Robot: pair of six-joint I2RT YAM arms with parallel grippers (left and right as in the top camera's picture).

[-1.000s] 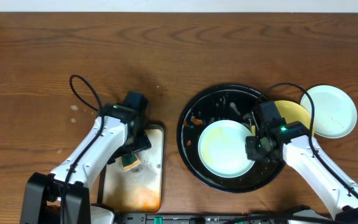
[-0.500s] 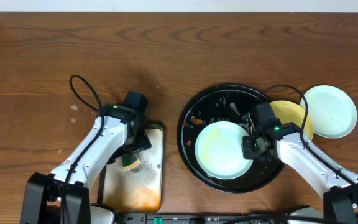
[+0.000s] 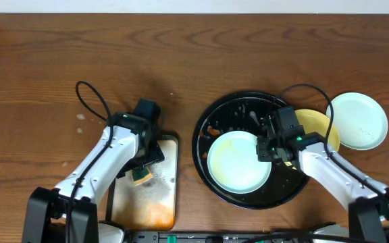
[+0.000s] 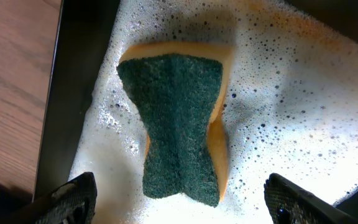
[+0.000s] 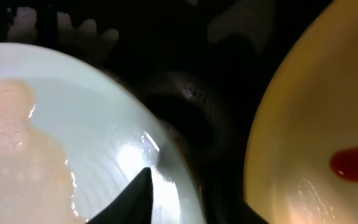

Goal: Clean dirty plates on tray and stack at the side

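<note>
A mint plate (image 3: 235, 162) is seen in the black tray (image 3: 235, 108), right of the frame's middle, with its right rim met by the right gripper (image 3: 270, 147). One finger (image 5: 135, 196) is laid on the plate's inner face and the other is lost against the dark tray, so the grip cannot be told. Just right, a yellow plate (image 3: 316, 121) with a sauce spot (image 5: 353, 163) is partly hidden by the arm, a second mint plate (image 3: 358, 120) is set beyond it, and at lower left the left gripper (image 4: 182, 198) is held wide open over a sponge (image 4: 176, 124) in the foam (image 4: 291, 124) of a metal tray (image 3: 161, 196).

place: robot lab bench (likely) | signs: wooden table (image 3: 39, 61), two cabled arms (image 3: 103, 158), soapy metal tray (image 3: 164, 196)
</note>
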